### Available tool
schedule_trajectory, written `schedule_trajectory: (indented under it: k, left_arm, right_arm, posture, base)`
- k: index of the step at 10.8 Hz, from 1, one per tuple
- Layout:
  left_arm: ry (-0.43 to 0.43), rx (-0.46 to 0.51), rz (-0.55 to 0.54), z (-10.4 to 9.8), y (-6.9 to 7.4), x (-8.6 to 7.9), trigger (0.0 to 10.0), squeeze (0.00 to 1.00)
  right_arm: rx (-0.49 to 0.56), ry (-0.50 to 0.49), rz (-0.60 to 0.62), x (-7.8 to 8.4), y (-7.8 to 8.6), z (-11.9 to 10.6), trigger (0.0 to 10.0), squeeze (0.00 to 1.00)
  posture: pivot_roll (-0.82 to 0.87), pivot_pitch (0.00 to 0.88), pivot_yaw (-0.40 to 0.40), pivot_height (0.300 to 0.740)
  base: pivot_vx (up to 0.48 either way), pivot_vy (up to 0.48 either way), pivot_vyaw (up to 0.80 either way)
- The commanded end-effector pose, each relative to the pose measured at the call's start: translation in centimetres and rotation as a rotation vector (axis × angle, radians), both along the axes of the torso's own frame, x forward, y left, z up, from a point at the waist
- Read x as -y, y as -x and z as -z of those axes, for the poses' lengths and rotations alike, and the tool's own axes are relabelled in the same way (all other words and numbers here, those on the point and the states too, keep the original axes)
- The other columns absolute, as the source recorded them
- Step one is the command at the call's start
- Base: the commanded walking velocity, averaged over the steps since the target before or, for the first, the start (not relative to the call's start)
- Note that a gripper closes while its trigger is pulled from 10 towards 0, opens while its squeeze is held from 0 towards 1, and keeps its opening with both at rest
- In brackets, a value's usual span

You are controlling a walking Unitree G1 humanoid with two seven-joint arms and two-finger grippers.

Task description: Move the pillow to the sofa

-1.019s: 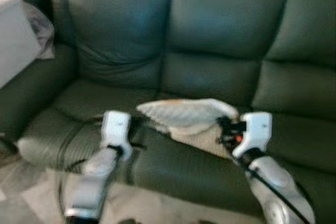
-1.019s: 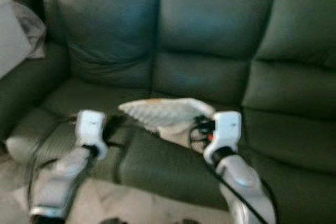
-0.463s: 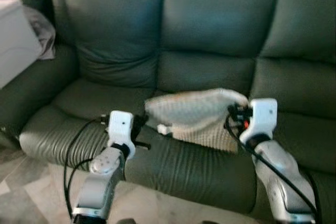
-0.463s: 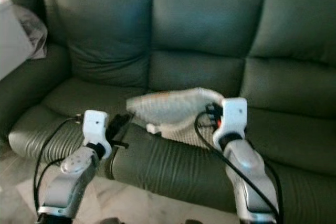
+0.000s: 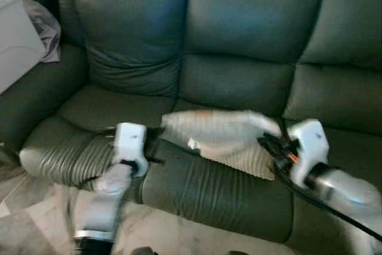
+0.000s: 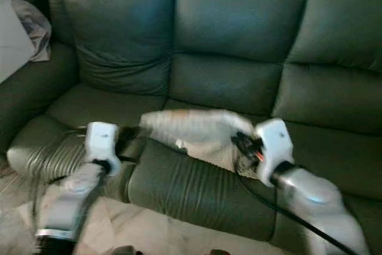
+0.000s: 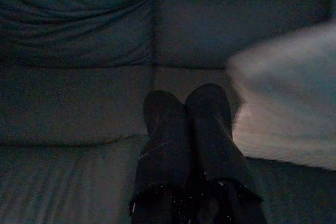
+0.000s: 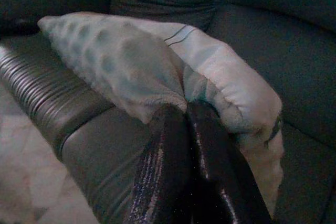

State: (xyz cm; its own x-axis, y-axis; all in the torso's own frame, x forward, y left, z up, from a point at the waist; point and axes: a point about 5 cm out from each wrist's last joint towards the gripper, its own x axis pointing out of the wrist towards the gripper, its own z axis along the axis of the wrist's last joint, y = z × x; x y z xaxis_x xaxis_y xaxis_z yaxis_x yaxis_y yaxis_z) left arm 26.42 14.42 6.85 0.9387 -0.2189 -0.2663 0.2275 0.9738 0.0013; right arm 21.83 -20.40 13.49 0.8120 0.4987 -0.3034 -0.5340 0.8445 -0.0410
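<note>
Pillow: the pale pillow point(image 5: 221, 135) hangs from the right gripper, held up over the front of the seat of the dark green sofa point(image 5: 239, 34), one end drooping toward the seat's front edge
Long axis: roughly 9 to 3 o'clock in the head views, spanning the gap between the two arms
Right gripper: the right gripper point(image 8: 184, 121) sits at the pillow's 3 o'clock end; its two black fingers are pressed together with a fold of the pillow's edge pinched at the tips
Left gripper: the left gripper point(image 7: 188, 109) hovers over the seat at the pillow's 9 o'clock end, fingers together and holding nothing; the pillow lies just beside them, toward 2 o'clock in its wrist view
Nearer arm: the right, since it already has the fabric; the left is close but apart
Progress: the pillow is still held in the air, so setting it down on the sofa and letting go remain
Risk: the pillow could slide off the front edge if let go here
Off to 10 o'clock: a white box point(image 5: 15, 34) and grey cloth point(image 5: 45, 28) on the armrest
</note>
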Motion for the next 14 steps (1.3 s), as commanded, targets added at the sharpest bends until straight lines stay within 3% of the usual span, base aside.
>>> schedule_trajectory:
  k: [1, 2, 3, 4, 5, 7, 9, 11, 13, 14]
  left_arm:
    - [-0.030, 0.012, 0.010, 0.1, 0.2, -0.5, 10.0, 0.00]
    - [-0.112, 0.019, 0.069, 0.4, 2.2, -2.2, 10.0, 0.00]
    - [-0.145, 0.007, 0.087, 0.9, 3.5, -3.0, 10.0, 0.00]
    - [-0.155, -0.007, 0.074, 1.4, 3.7, -3.4, 10.0, 0.00]
    - [-0.134, 0.018, 0.048, 1.0, 2.8, -3.1, 10.0, 0.00]
    - [-0.090, 0.059, 0.054, 0.4, 1.1, -1.4, 10.0, 0.00]
    - [-0.074, 0.060, 0.058, 0.5, 1.0, -0.8, 10.0, 0.00]
    - [-0.070, 0.059, 0.052, 0.5, 0.7, -0.9, 10.0, 0.00]
    - [-0.070, 0.058, 0.052, 0.6, 0.5, -0.8, 10.0, 0.00]
    - [-0.073, 0.057, 0.057, 0.6, 0.6, -0.6, 10.0, 0.00]
  right_arm:
    - [-0.001, 0.001, -0.105, -0.4, 0.9, -0.9, 10.0, 0.00]
    - [-0.073, 0.074, -0.262, 0.3, 3.1, -1.5, 10.0, 0.00]
    - [-0.125, 0.079, -0.363, 0.2, 4.3, -2.1, 10.0, 0.00]
    - [-0.180, 0.091, -0.487, 0.2, 5.3, -3.2, 10.0, 0.00]
    - [-0.217, 0.094, -0.577, 0.3, 5.9, -4.4, 10.0, 0.00]
    - [-0.155, 0.051, -0.656, 0.4, 5.4, -7.8, 10.0, 0.00]
    - [-0.014, -0.018, -0.568, 0.4, 3.3, -9.8, 10.0, 0.00]
    - [0.043, -0.060, -0.539, 0.5, 2.8, -10.8, 10.0, 0.00]
    - [-0.112, 0.023, -0.502, 1.4, 4.0, -7.2, 10.0, 0.00]
    - [-0.213, 0.097, -0.448, 2.5, 4.7, -4.2, 10.0, 0.00]
  posture:
    - [-0.13, 0.000, 0.047, 0.740]
    - [-0.13, 0.000, 0.050, 0.740]
    - [-0.13, 0.000, 0.052, 0.740]
    - [-0.13, 0.000, 0.051, 0.740]
    - [-0.14, 0.000, 0.047, 0.740]
    - [-0.16, 0.000, 0.048, 0.740]
    - [-0.16, 0.000, 0.056, 0.740]
    - [-0.16, 0.000, 0.061, 0.740]
    - [-0.16, 0.000, 0.063, 0.740]
    - [-0.15, 0.000, 0.065, 0.740]
  base:
    - [0.000, 0.000, 0.00]
    - [0.000, 0.000, 0.00]
    - [0.000, 0.000, 0.00]
    - [0.000, 0.000, 0.00]
    - [0.000, 0.000, 0.00]
    - [0.000, 0.000, 0.00]
    - [0.000, 0.000, 0.00]
    - [0.000, 0.000, 0.00]
    - [0.000, 0.000, 0.00]
    - [0.000, 0.000, 0.00]
